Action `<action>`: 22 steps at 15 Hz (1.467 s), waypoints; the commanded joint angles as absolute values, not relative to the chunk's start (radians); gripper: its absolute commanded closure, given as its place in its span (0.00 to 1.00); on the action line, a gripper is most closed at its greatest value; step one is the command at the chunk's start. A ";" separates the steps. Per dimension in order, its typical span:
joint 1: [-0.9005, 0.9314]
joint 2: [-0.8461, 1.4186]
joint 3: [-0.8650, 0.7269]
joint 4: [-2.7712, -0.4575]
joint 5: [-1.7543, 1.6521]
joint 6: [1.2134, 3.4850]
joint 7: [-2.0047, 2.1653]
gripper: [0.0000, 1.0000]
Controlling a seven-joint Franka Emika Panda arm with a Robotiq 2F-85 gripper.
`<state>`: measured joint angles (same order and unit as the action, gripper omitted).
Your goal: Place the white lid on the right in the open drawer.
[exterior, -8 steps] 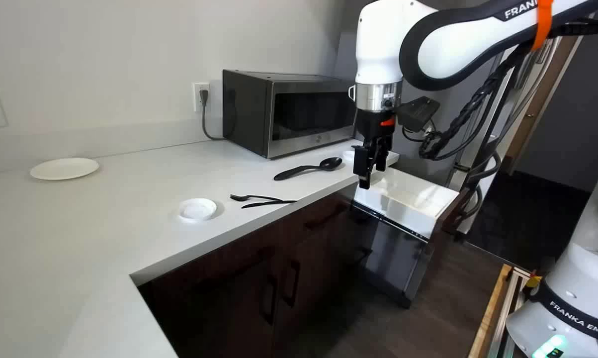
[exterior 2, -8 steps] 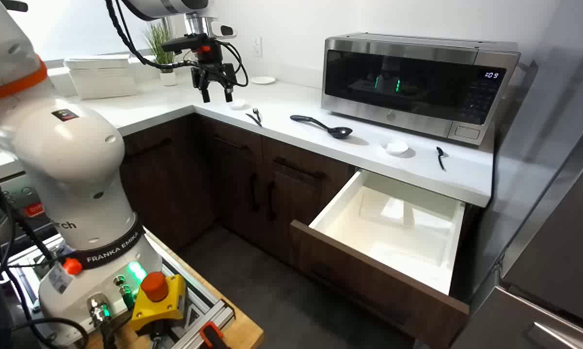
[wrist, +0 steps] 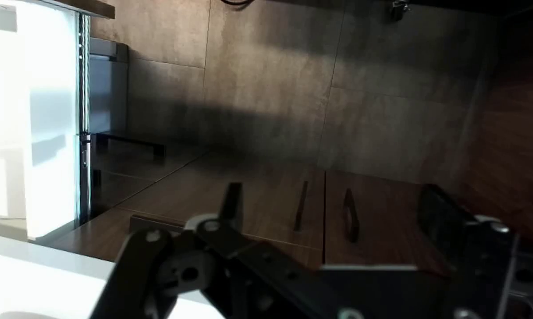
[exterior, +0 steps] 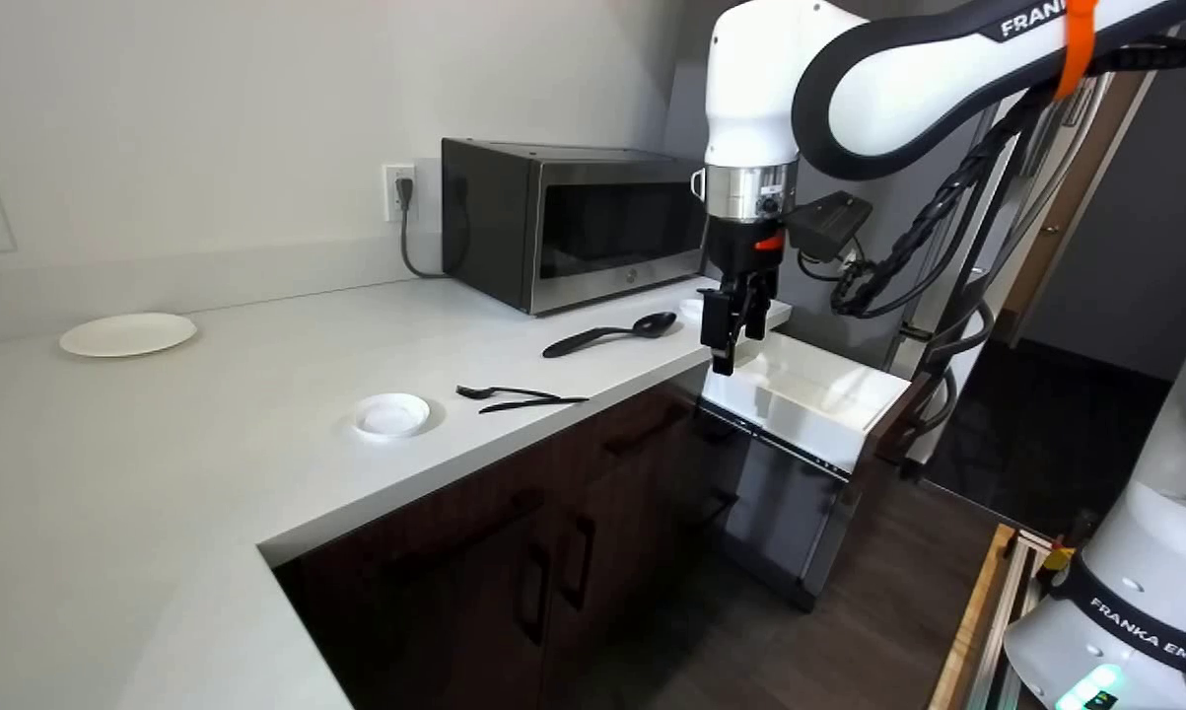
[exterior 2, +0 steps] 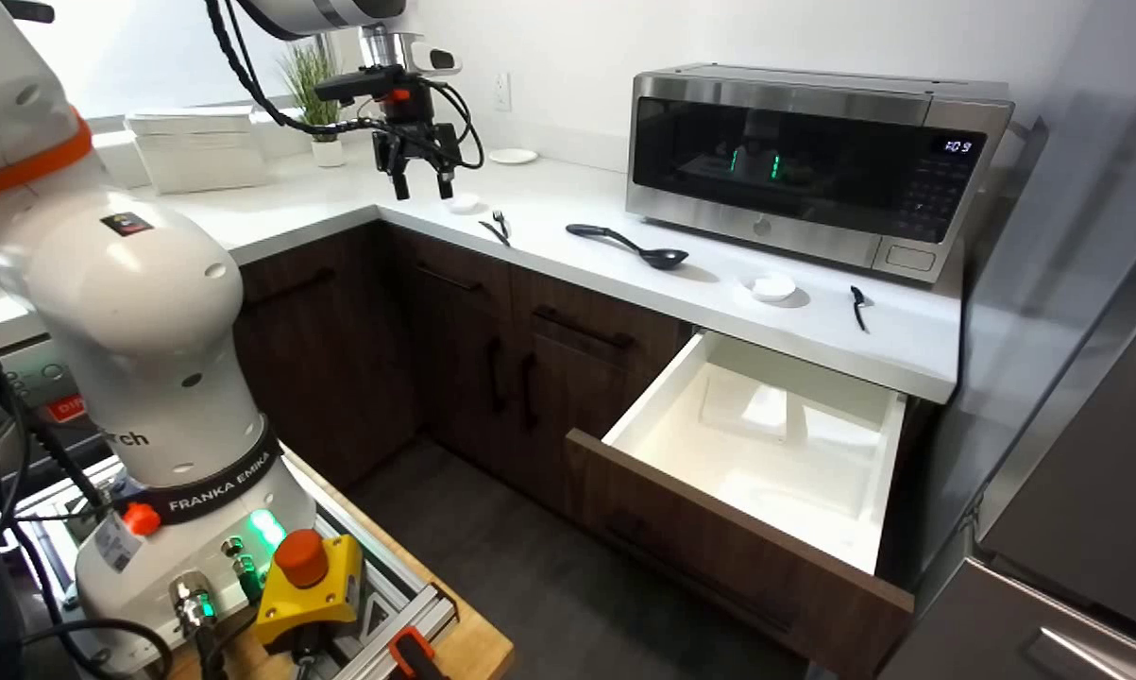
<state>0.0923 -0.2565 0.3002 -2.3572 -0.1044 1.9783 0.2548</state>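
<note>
Two small round white lids lie on the countertop. The right-hand white lid is just behind the open drawer; in an exterior view this lid is partly hidden by my gripper. The left white lid lies beside a fork and knife; it also shows in an exterior view. The drawer has a pale interior and is pulled out; its white side wall shows in the wrist view. My gripper is open and empty, raised above counter height with fingers downward; its fingers are wide apart in the wrist view.
A microwave stands at the back of the counter. A black ladle-like spoon, a fork and knife, a small black utensil and a larger white plate lie on the counter. A grey fridge stands beside the drawer.
</note>
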 commanded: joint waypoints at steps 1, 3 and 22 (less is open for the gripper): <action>0.120 -0.254 0.275 -2.356 -0.111 1.976 0.261 0.00; 0.114 -0.245 0.274 -2.349 -0.122 2.000 0.285 0.00; -0.030 0.448 -0.037 -1.527 -0.248 2.008 0.194 0.00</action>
